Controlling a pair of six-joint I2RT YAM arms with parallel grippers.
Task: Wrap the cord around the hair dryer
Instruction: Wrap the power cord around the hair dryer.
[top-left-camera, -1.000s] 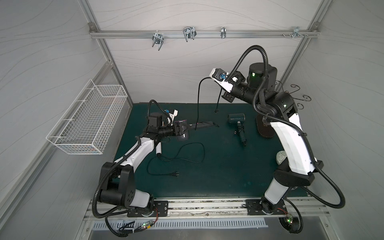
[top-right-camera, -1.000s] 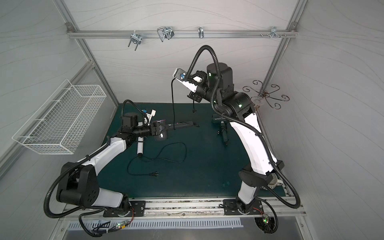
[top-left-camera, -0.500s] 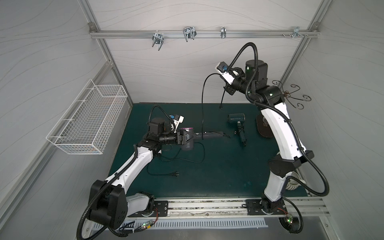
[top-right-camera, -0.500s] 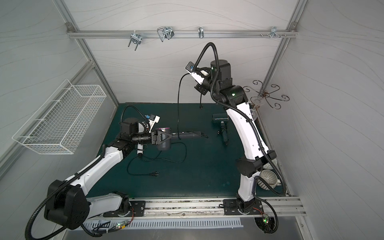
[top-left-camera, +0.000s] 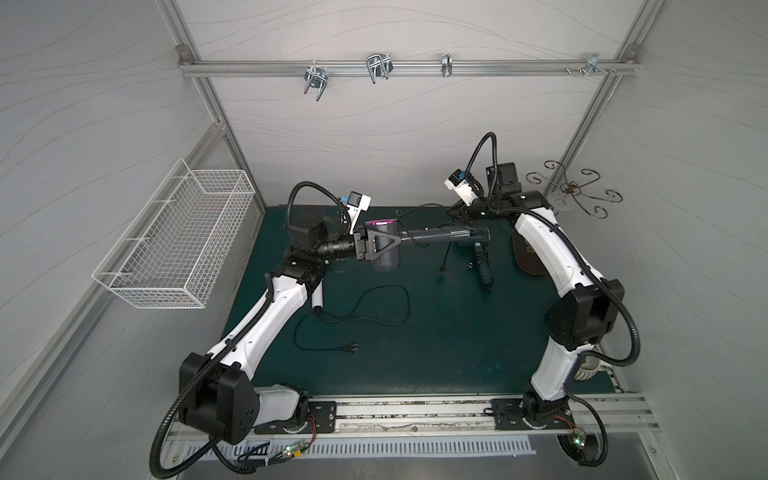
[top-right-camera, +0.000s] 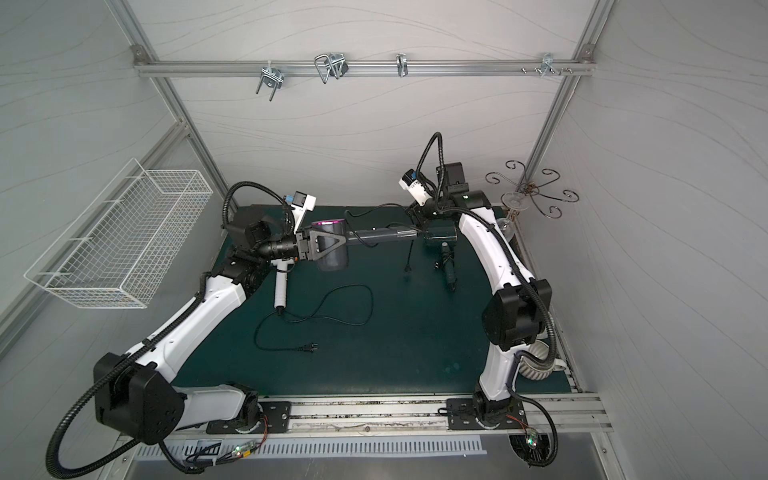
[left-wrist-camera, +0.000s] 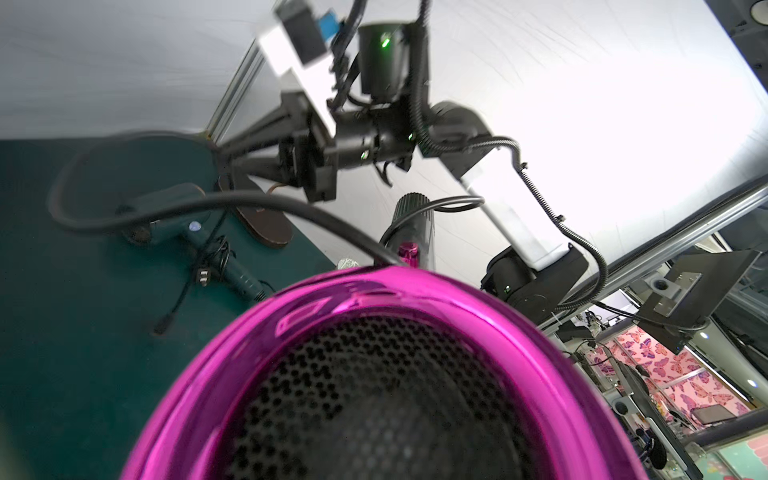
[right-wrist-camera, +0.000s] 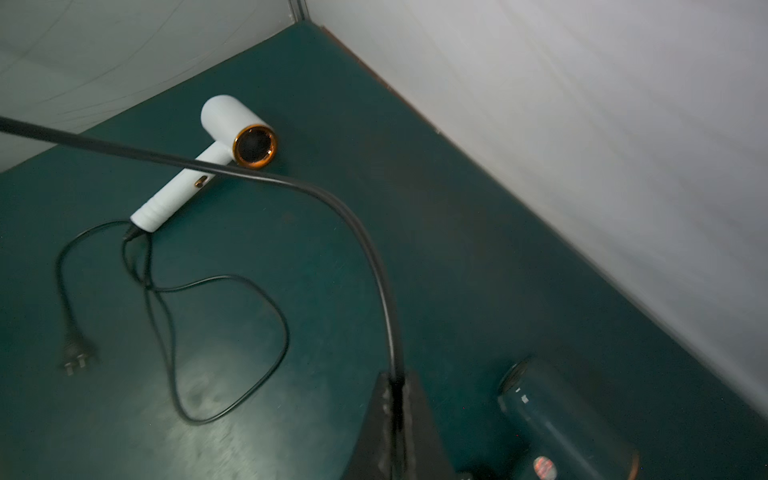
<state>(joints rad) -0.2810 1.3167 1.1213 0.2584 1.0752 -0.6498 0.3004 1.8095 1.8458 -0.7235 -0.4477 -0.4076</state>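
**Gripping the dryer, cord pinched at the far side**

Clamped across the barrel of the grey hair dryer (top-left-camera: 385, 262), the left gripper (top-left-camera: 384, 243) held it over the back part of the green mat (top-left-camera: 436, 353). Its fingers were pressed against the barrel's sides. The dryer's handle ran level toward the right arm, and the magenta ring (left-wrist-camera: 374, 291) at the barrel's end filled the left wrist view.

The right gripper (right-wrist-camera: 395, 384) had its fingers closed together on the dryer's black cord (right-wrist-camera: 374, 249). The cord arched from there back toward the dryer, clear of the mat.

A white hair dryer (top-right-camera: 280, 286) lay on the mat beside the left arm. Its own thin cord (top-left-camera: 374, 307) sprawled in a loose loop that ended in a plug (top-left-camera: 351, 348). A teal hair dryer (top-right-camera: 440, 237) lay near the right arm, just past the grey handle's tip. A wire basket (top-left-camera: 178, 249) hung on the left wall.
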